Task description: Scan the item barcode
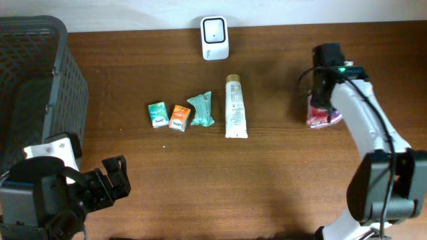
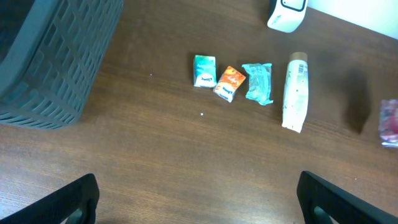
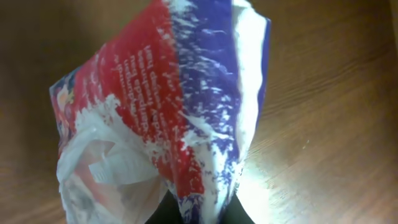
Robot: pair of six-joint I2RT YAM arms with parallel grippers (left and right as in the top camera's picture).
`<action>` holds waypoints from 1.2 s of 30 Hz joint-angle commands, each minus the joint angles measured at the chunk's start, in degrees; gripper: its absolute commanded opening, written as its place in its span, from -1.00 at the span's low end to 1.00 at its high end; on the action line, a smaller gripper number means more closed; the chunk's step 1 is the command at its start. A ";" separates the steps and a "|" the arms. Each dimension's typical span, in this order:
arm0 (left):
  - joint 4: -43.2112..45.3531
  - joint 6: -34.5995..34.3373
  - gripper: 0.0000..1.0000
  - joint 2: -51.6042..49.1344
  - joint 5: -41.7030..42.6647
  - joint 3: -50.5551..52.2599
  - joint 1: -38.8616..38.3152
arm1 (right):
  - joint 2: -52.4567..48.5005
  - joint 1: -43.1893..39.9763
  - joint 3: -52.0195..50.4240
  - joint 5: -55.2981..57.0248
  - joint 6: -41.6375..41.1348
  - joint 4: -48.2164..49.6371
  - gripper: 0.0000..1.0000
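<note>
Shop-checkout setting, staged on a test bench: a white scanner [image 1: 215, 38] was stood at the back edge of a wooden counter [image 1: 267, 187]. Three small packets [image 1: 179, 117] and a tube [image 1: 235, 107] were laid in a row before it, and a dark plastic basket [image 1: 40, 73] was placed at one end.

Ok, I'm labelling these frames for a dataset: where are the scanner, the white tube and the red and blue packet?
scanner [image 1: 215, 38], overhead view, middle of its front face.
white tube [image 1: 235, 110], overhead view, middle of its body.
red and blue packet [image 3: 149, 93], right wrist view, its red printed side.
</note>
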State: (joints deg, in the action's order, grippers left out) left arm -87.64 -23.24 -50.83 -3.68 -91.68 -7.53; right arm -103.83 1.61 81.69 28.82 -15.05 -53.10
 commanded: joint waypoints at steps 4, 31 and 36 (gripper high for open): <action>-0.09 -0.31 0.98 0.07 -0.63 0.02 0.09 | -5.88 8.22 -1.29 3.74 -1.73 1.38 -0.40; -0.09 -0.31 0.99 0.07 -0.63 0.02 0.09 | -7.80 -5.57 11.23 -48.87 13.25 -4.15 0.97; -0.09 -0.31 0.99 0.07 -0.63 0.02 0.09 | -9.90 -8.02 11.08 -67.19 21.29 -7.13 0.62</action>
State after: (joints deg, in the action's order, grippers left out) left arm -87.61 -23.24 -50.83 -3.68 -91.68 -7.53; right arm -112.64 -8.03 92.77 -26.83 0.91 -59.79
